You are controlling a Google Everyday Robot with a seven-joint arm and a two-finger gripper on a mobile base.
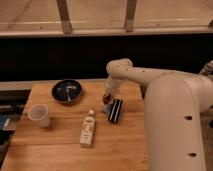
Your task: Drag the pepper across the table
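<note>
Behind the work area runs a wide black band (60,57) across the whole width. Above it lies a pale horizontal ledge (40,33). 2 grey uprights rise from the ledge, the left post (64,15) and the right post (130,14), with beige panels (95,12) between and beside them. A light grey strip (15,86) runs below the black band on the left. Lower left, the floor (6,107) is dark, with a blue object (4,123) too unclear to name. Lighting is warm and dim. The gripper (106,98) hangs over the far middle of the table (55,150).
</note>
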